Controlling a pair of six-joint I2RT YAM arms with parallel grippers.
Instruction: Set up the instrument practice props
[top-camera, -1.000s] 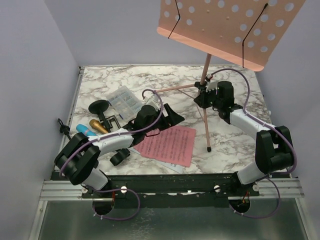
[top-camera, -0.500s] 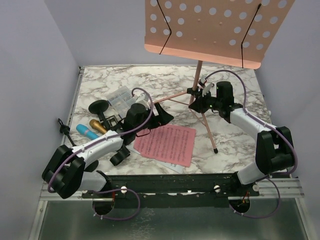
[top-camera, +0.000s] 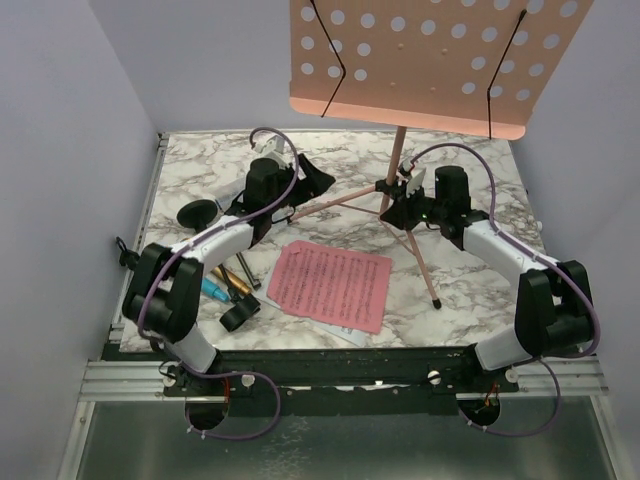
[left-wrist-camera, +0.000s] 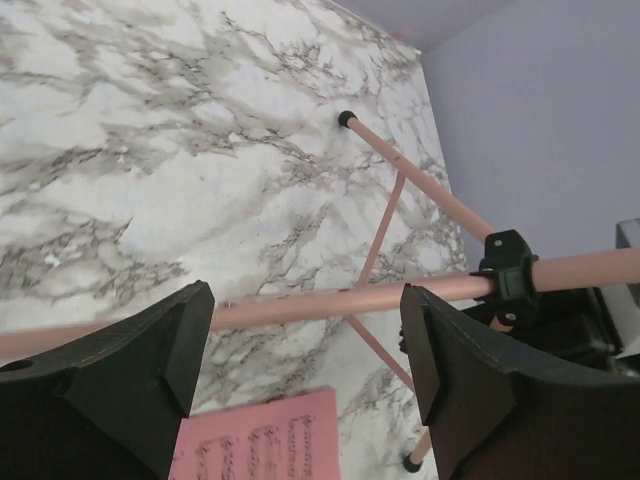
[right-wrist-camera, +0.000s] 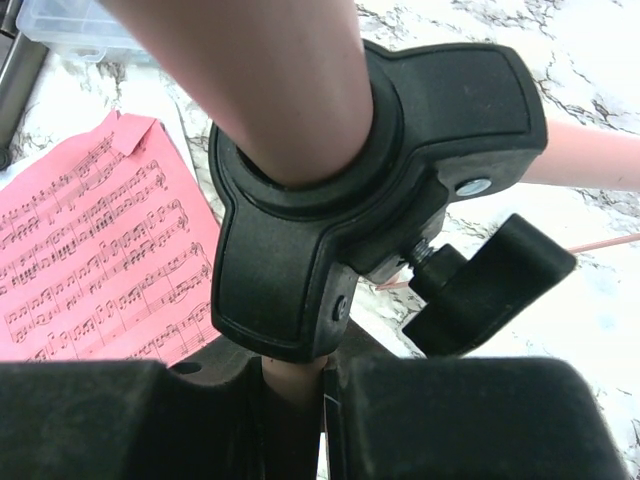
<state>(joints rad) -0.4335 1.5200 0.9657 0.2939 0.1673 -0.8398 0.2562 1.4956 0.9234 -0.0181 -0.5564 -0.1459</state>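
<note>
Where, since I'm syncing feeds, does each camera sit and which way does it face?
Top external: above and behind the arm bases, looking down at the table; both arms show, at the stand.
Left wrist: on the left arm, looking across the table past the open left gripper at a stand leg.
Right wrist: on the right arm, close on the black hub; right gripper shut on the stand.
Shared: all see the pink sheet.

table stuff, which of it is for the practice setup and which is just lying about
For the job: pink music rack, pink sheet music, gold microphone, blue microphone, far black mic mount, near black mic mount.
Lying about: clear plastic box, showing in the right wrist and top external views.
</note>
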